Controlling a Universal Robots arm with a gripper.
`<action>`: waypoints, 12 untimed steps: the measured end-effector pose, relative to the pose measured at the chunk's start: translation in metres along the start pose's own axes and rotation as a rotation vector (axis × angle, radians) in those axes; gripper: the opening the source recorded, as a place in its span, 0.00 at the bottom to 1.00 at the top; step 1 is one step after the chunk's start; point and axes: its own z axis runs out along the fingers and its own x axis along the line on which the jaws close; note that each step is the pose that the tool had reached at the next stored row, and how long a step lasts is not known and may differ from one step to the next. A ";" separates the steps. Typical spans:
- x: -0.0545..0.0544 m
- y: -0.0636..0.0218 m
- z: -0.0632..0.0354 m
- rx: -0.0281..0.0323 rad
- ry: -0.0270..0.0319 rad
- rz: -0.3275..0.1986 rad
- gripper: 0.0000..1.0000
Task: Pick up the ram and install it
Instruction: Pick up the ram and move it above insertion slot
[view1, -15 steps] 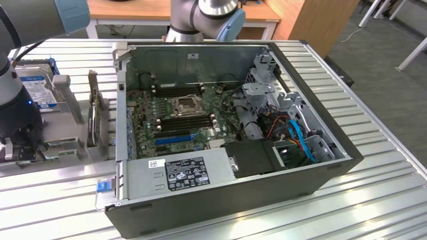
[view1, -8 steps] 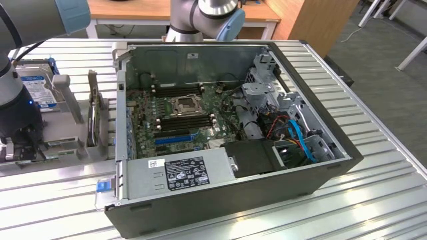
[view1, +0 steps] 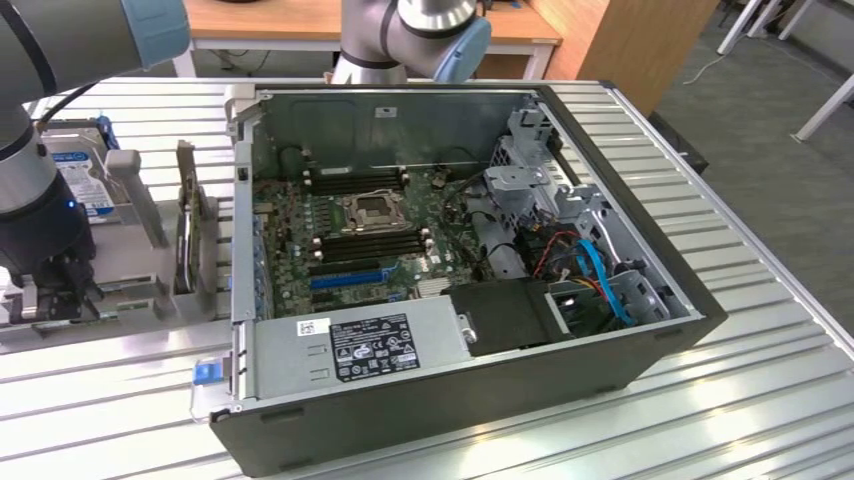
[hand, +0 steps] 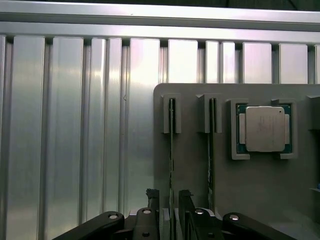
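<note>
Two ram sticks stand on edge in holders of a grey parts tray (hand: 195, 165): one ram stick (hand: 171, 135) and a second (hand: 212, 140) beside it. My gripper (hand: 169, 200) is open, and its fingertips (hand: 152, 196) straddle the near end of the first stick with a small gap on each side. In the exterior view my gripper (view1: 60, 292) hangs low over the tray (view1: 140, 262), on that view's left of the open computer case (view1: 641, 340). Black memory slots (view1: 374, 245) lie on the motherboard beside the processor socket (view1: 368, 209).
A processor chip (hand: 264, 129) sits in a tray recess beside the sticks. A green expansion card (view1: 187, 228) and a hard drive (view1: 83, 185) stand on the tray. The case holds a power supply (view1: 360, 345), blue slots (view1: 350, 278) and cables (view1: 601, 280). The table is ribbed aluminium (view1: 747, 420).
</note>
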 end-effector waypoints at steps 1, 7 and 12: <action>0.000 -0.0001 0.0000 0.0001 0.0000 0.000 0.29; 0.000 -0.0003 0.0001 0.0001 -0.0001 0.000 0.29; -0.001 -0.0002 0.0001 -0.0001 0.0001 0.000 0.29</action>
